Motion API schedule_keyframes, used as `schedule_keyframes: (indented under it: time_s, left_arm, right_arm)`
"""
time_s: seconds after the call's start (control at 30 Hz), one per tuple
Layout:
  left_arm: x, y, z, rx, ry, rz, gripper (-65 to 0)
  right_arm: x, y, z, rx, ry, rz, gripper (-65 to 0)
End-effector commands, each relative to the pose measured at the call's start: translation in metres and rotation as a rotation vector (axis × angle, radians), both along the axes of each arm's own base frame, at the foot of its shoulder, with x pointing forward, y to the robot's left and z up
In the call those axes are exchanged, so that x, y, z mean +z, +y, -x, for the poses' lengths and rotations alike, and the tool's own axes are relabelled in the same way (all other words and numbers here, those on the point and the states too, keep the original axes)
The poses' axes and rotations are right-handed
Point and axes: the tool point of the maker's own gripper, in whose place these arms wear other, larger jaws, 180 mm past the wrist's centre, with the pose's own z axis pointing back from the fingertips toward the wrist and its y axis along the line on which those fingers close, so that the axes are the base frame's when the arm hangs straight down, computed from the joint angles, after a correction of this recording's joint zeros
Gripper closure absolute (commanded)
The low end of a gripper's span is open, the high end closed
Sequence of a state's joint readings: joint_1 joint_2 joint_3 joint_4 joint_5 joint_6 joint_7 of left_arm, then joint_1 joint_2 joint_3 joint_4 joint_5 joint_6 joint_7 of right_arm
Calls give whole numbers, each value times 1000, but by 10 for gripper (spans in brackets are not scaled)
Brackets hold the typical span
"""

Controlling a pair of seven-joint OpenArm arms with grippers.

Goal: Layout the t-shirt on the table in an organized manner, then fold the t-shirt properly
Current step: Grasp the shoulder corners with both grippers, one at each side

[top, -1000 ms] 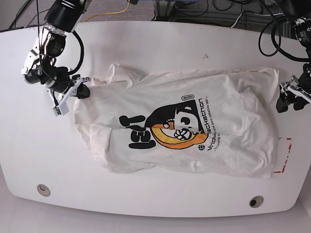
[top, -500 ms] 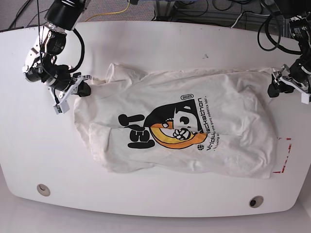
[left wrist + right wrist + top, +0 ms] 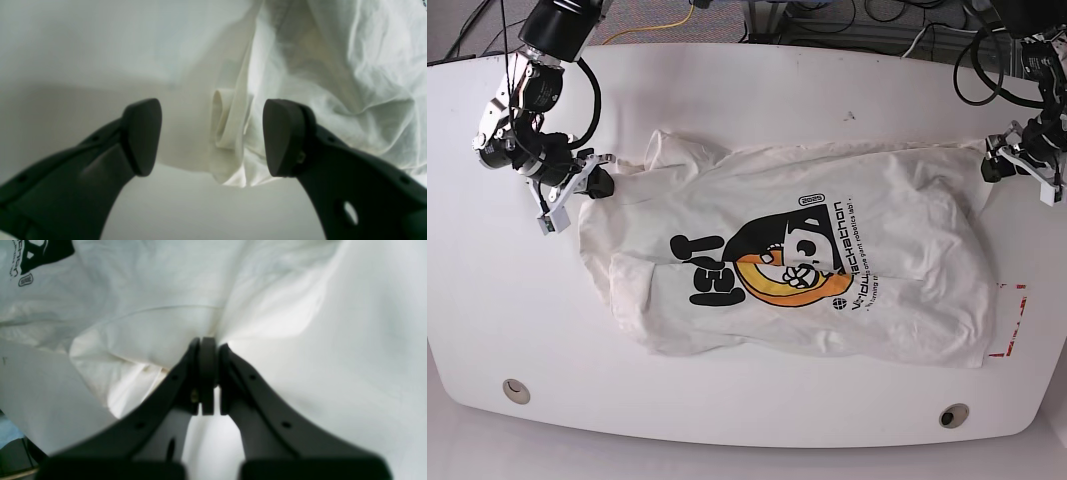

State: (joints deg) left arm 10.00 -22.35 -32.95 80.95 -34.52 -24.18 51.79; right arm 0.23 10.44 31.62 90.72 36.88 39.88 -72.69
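White printed t-shirt (image 3: 797, 265) lies rumpled — print up — on white table (image 3: 757, 90).

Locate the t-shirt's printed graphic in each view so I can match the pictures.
Base: the printed graphic sits mid-table on the t-shirt.
Right wrist: only its black edge and lettering show, top left corner.
Left wrist: a sliver of lettering at the top right corner.
Shared landmark: the shirt's white cloth.

a yellow cable (image 3: 670, 24) and black cables (image 3: 867, 18) lie behind.

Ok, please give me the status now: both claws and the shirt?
Left claw open, straddling hem corner. Right claw shut on white printed cotton t-shirt. Shirt spread, wrinkled. Nothing in the way.
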Motion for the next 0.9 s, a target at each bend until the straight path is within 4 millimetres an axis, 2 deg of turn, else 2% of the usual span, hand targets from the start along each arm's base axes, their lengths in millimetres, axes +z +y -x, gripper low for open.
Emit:
schedule_keyframes:
  time_s: [0.0,0.27,0.6,0.77,0.83,0.87]
  left_arm:
    - [8,-4,-10,-40,-25,-12,-446]
    - [-7,-34,-11,-133,20,6,-446]
    - [-15,-35,5,-134,53,8,-440]
    - [-14,-35,10,-141,58,-2,-342]
    - [-12,-37,13,-152,57,-10,-269]
    - [-11,-37,13,-155,55,-12,-257]
  right_arm:
    - [15,-5,-10,0,-55,6,0]
    - [14,-3,-10,0,-54,2,0]
    - [14,-4,-10,-1,-55,4,0]
    - [14,-4,-10,-1,-55,4,0]
    - [14,-4,-10,-1,-55,2,0]
    - [14,-4,-10,-1,-55,2,0]
